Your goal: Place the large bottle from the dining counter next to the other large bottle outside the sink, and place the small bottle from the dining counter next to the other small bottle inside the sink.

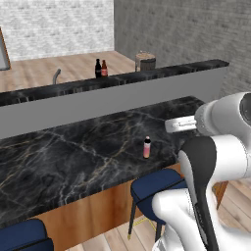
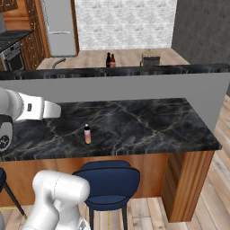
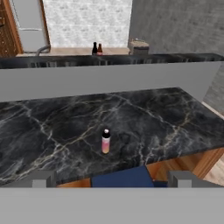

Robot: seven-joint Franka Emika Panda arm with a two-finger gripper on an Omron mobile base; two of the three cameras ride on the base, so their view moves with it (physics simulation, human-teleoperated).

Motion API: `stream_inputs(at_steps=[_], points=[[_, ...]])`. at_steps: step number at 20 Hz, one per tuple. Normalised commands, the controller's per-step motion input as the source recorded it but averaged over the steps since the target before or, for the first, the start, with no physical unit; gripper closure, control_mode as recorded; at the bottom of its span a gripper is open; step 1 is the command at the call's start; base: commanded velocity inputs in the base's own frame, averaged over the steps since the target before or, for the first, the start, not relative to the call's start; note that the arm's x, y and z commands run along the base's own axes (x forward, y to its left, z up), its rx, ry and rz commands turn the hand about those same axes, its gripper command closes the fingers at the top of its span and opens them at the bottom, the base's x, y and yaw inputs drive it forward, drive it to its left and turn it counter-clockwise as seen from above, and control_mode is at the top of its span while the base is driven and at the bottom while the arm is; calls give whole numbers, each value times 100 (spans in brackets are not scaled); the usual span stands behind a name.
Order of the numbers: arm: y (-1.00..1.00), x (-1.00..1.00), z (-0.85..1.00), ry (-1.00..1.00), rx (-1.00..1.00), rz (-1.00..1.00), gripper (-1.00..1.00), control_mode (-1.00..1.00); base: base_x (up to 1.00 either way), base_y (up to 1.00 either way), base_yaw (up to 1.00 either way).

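Black veined marble covers the dining worktop [image 3: 175, 127], where the small bottle [image 3: 106, 141] stands upright near its front edge — probably light, rigid and easily toppled. With fingers [image 3: 40, 179] spread apart and empty, the end effector should clamp the pale body below its dark cap.

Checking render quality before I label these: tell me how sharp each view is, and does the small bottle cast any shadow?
Left base view: crisp marble veins, small bottle sharp, no clear shadow under it. Right base view: evenly lit, no glare; the two far bottles tiny but distinct. Hand view: softer, slightly blurred; claw open at the bottom edge, the bottle's shadow too faint to tell.
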Motion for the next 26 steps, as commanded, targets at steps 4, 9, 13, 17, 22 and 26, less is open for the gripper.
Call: stream_inputs(at_steps=[4,9,13,17,22,26], points=[[26,28,1,6,-2,-4,-100,-100,0,0,0],[23,45,0,7,0,-2,-100,-100,0,0,0],[-4,48,-3,7,2,0,-100,-100,0,0,0],[-10,45,-11,5,4,0,-100,-100,0,0,0],[-4,43,-3,7,3,0,-100,-100,0,0,0],[-1,42,0,10,2,0,-100,-100,0,0,0]])
